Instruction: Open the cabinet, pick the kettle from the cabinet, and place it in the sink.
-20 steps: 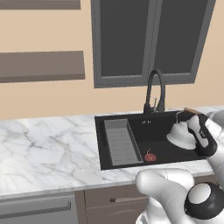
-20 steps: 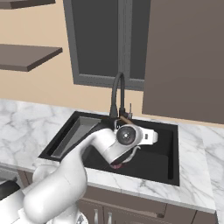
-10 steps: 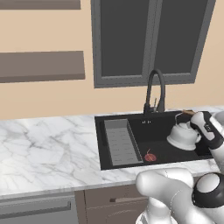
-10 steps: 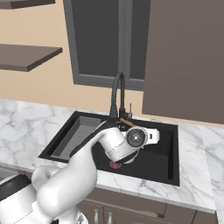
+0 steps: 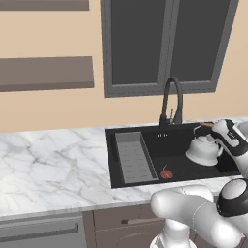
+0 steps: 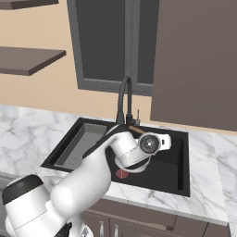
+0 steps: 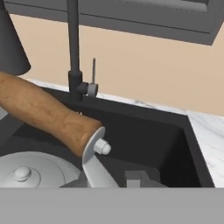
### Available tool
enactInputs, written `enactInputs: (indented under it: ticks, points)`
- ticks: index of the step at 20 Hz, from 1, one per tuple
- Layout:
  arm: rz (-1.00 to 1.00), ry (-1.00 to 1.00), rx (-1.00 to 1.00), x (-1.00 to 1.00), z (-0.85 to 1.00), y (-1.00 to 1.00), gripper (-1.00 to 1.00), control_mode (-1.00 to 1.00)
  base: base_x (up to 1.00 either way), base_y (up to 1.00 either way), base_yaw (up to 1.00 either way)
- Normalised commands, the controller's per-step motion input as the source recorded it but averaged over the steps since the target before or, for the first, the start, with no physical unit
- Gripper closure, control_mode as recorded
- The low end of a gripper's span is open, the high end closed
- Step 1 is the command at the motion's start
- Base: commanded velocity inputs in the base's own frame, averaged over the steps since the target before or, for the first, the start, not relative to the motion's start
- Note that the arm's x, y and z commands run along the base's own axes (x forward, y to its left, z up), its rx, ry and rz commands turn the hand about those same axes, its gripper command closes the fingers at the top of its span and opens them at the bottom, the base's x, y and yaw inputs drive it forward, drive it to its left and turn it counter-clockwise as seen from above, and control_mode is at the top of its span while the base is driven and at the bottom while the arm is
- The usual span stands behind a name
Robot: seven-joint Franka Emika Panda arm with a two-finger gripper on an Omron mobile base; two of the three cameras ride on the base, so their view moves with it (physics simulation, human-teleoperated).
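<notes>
- left base view: the kettle (image 5: pixel 203 150) hangs above the sink (image 5: pixel 145 132), on the side away from the ribbed tray (image 5: pixel 134 157), to the right of the tap (image 5: pixel 170 99). it hangs upright with its round lid on top. its brown handle (image 5: pixel 207 125) arches over the top, and the white arm reaches it there, so i think the arm is carrying it by the handle to lower it in. a small red thing (image 5: pixel 166 173) lies on the sink floor between the tray and the kettle.
- right base view: the arm bends over the sink in front of the tap and hides most of the kettle. a brown bit of the handle pokes out just beside the tap. a closed cabinet (image 6: pixel 190 60) hangs beside the window.
- hand view: the handle runs long from upper left down toward the middle, ending at a silver bracket. the kettle's lid is under it. the tap stands behind. the claw is pinched narrow, and it looks like it is holding the handle, but the tips are hidden, so that is a guess.
</notes>
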Motion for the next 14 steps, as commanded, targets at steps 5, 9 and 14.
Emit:
enactInputs:
  ticks: [5, 9, 14]
  points:
    - [0.00, 0.00, -0.04, 0.11, -0.23, 0.00, 1.00, -1.00, 0.00, 0.00, 0.00]
    - [0.00, 0.00, -0.01, 0.16, -0.21, 0.00, 1.00, -1.00, 0.00, 0.00, 0.00]
    - [0.00, 0.00, 0.00, 0.18, -0.20, 0.00, 1.00, -1.00, 0.00, 0.00, 0.00]
